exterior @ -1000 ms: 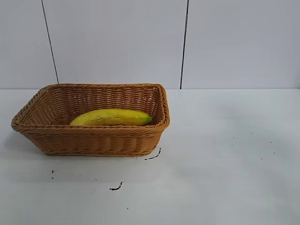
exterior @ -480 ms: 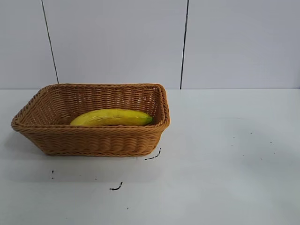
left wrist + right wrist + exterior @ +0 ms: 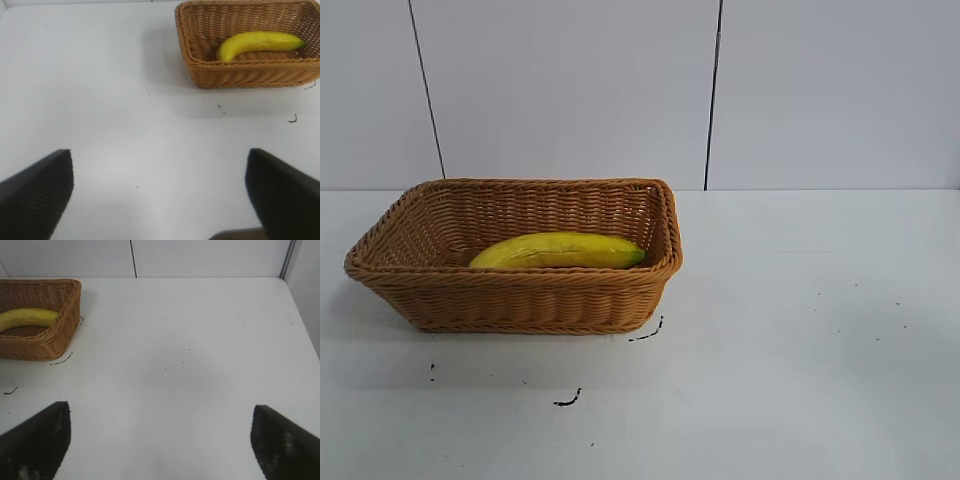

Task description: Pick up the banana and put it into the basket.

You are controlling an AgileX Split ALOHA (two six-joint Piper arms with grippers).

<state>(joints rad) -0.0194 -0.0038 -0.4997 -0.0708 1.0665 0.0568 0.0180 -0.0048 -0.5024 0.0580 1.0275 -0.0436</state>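
Observation:
The yellow banana (image 3: 560, 250) with its greenish tip lies inside the orange-brown wicker basket (image 3: 520, 300) on the white table, left of centre. It also shows in the left wrist view (image 3: 257, 42) inside the basket (image 3: 240, 75), and in the right wrist view (image 3: 27, 319) inside the basket (image 3: 60, 335). Neither arm shows in the exterior view. My left gripper (image 3: 160, 185) is open and empty, well away from the basket over bare table. My right gripper (image 3: 161, 440) is open and empty, far from the basket over bare table.
Small dark marks (image 3: 567, 400) dot the white table (image 3: 800, 330) in front of and beside the basket. A white panelled wall (image 3: 620, 90) stands behind the table. The table's edge (image 3: 300, 320) shows in the right wrist view.

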